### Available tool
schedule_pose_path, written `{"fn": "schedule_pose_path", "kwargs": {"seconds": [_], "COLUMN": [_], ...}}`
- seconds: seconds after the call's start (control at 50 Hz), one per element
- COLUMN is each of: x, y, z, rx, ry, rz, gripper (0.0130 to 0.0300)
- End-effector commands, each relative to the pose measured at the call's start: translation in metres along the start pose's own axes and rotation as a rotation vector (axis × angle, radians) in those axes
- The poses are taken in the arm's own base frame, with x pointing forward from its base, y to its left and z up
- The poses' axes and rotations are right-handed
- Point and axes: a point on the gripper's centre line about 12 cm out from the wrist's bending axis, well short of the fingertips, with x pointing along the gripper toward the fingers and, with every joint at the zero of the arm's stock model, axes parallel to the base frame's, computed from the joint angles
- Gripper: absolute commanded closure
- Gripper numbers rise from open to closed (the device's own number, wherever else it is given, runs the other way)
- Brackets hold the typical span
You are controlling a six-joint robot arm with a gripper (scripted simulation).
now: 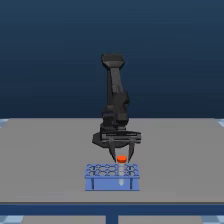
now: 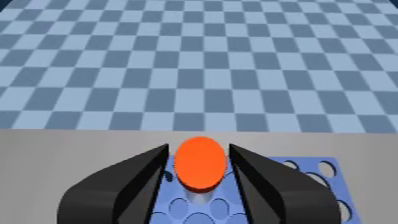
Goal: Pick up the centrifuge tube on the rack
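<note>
Centrifuge tube (image 1: 121,159): its orange-red cap shows just above the rack's top, between the two dark jaws; in the wrist view the cap (image 2: 200,163) fills the gap between them. The whitish body is mostly visible in the exterior view, showing below the cap down through the rack.
Tube's seat: it looks to sit in a hole toward the exterior view's right of the grid; which hole exactly I cannot tell.
Rack (image 1: 111,177): low, blue, standing on thin legs on the grey desk (image 1: 45,155), directly below the arm.
Gripper (image 1: 122,155): lowered over the rack, its jaws straddling the cap, one on each side.
Jaw state: close beside the cap, with thin dark slivers on both sides in the wrist view; whether they press on it or stand just apart I cannot tell.
Done, by my reading: the approach and the alignment over the tube look complete.
Left, by my reading: a firm closure on the cap if not yet made, then a straight lift until the tube clears its hole.
Other holes: all appear empty, so no neighbouring tube crowds the jaws.
In the way: nothing on the desk near the rack; only the rim of the tube's own hole could catch it if the lift tilts.
Surroundings: checkered blue floor (image 2: 195,65) beyond the desk edge in the wrist view.
</note>
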Motion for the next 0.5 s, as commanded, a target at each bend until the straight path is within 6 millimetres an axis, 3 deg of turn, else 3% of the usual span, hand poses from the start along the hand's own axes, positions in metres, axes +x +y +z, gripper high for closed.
{"fn": "schedule_pose_path", "kwargs": {"seconds": [0.02,0.42,0.44,0.5], "x": [0.0013,0.0026,0.0026,0.0026], "y": [-0.0005,-0.0005,-0.0005,-0.0005], "z": [-0.0010,-0.0032,-0.0032,-0.0032], "rx": [0.012,0.012,0.012,0.012], "ry": [-0.011,-0.011,-0.011,-0.011], "rz": [-0.004,-0.004,-0.004,-0.004], "gripper": [0.0130,0.0130,0.0300,0.0300]}}
